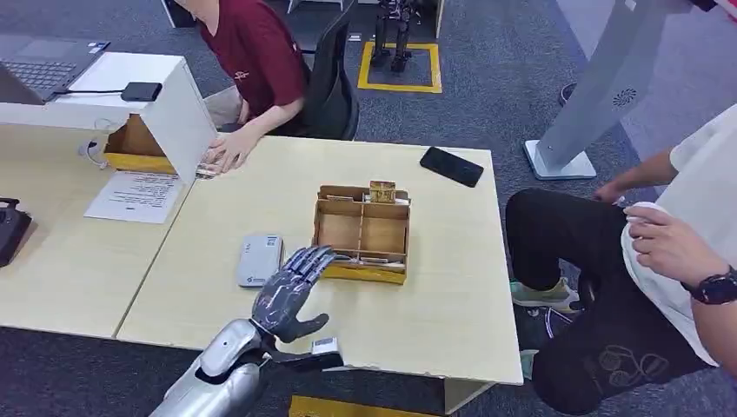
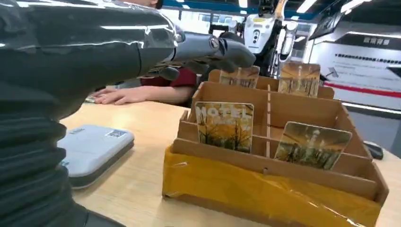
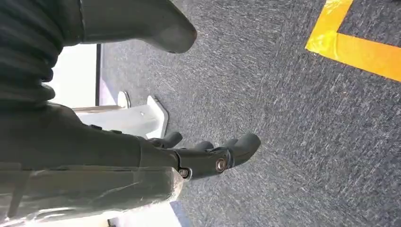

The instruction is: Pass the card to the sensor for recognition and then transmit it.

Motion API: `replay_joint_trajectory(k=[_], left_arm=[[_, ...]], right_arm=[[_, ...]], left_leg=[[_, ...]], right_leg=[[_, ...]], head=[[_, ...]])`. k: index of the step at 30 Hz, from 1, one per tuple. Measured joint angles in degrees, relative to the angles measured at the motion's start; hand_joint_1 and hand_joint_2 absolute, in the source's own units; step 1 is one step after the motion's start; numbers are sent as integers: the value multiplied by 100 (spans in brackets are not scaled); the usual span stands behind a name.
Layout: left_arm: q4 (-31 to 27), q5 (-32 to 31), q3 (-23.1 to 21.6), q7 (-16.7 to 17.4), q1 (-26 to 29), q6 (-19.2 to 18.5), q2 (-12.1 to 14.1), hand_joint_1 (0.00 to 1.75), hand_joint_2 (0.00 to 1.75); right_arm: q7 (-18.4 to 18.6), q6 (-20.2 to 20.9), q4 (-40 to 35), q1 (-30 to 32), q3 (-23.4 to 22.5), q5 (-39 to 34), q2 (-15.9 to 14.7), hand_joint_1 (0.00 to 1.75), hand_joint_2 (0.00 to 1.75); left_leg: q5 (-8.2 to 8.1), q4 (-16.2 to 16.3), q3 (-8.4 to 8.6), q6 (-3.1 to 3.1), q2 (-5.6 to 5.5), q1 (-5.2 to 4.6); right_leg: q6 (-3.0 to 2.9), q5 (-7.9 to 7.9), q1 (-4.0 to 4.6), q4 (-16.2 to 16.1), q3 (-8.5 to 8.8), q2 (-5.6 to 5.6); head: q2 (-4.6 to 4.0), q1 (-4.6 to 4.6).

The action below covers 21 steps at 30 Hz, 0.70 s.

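Observation:
A cardboard card holder [image 1: 361, 234] with a yellow front stands in the middle of the table. Picture cards stand in its slots: one card [image 2: 224, 126] at the front and another card [image 2: 312, 144] beside it, with two more at the back [image 2: 299, 78]. The grey sensor box [image 1: 260, 259] lies flat just left of the holder. My left hand [image 1: 291, 291] hovers open with nothing in it, fingers stretched toward the holder's front left corner, between sensor and holder. My right hand [image 3: 203, 153] hangs beside the table leg over the carpet, fingers loosely apart and holding nothing.
A black phone [image 1: 451, 166] lies at the table's far right corner. A person in a red shirt sits at the far side with a hand [image 1: 228, 149] on the table. Another person sits at the right, arm [image 1: 687, 252] near the table edge. A white box [image 1: 165, 104] and a paper sheet [image 1: 136, 195] stand left.

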Motion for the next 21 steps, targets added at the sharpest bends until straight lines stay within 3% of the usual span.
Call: replay_joint_trajectory(k=[11,21], left_arm=[[564,-186,0,380,-379,463,-400,0,175],[789,63,94,264,-592,411,-524,0,175]], right_arm=[[-33,-15,0,-17,0,13,-2,0,175],[-33,17,0,-19,4,17,0,0,175]], left_leg=[[0,0,-3,0,-2,0],[3,0,-3,1,-2,0]], right_leg=[[0,1,0,0,-1,-3],[6,6,0,0,-2,-2]], head=[[0,2],[0,0]])
